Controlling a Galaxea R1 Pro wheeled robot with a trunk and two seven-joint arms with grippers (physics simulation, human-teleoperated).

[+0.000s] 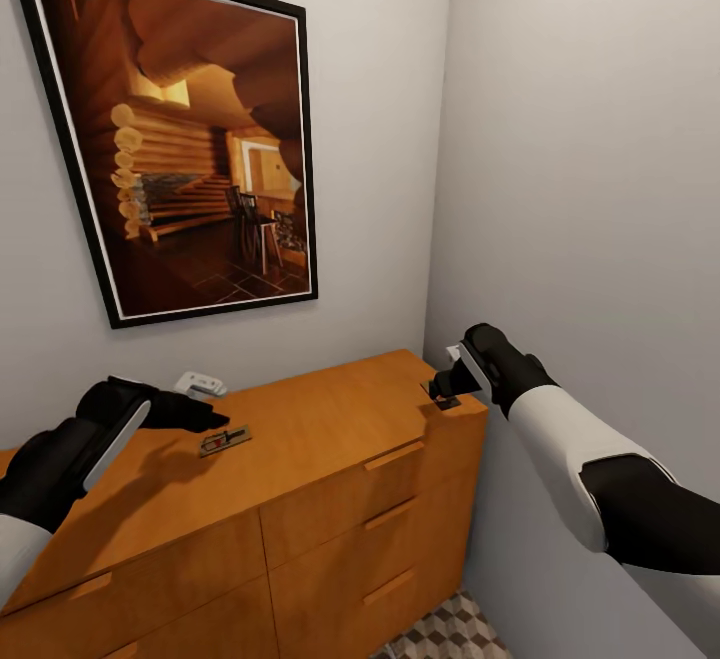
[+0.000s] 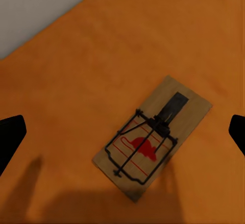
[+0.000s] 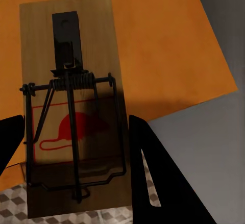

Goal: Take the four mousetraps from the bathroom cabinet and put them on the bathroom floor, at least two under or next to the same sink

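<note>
One mousetrap (image 1: 224, 440) lies flat on top of the orange-brown cabinet (image 1: 330, 419). My left gripper (image 1: 205, 421) hovers just over it, open. In the left wrist view the mousetrap (image 2: 153, 137) with its red mouse print lies between the wide-spread fingers (image 2: 10, 134), untouched. At the cabinet's right corner my right gripper (image 1: 440, 389) is shut on a second mousetrap (image 1: 445, 401). In the right wrist view this mousetrap (image 3: 71, 106) sits between the black fingers (image 3: 148, 157), held above the cabinet's edge (image 3: 168, 55), with patterned bathroom floor (image 3: 15, 203) below.
A large framed picture (image 1: 190, 139) hangs on the wall above the cabinet. A small white part of my left gripper shows at the back of the cabinet top. A grey wall (image 1: 600, 189) closes in right of the cabinet. Cube-patterned floor tiles (image 1: 450, 634) show beside the cabinet's base.
</note>
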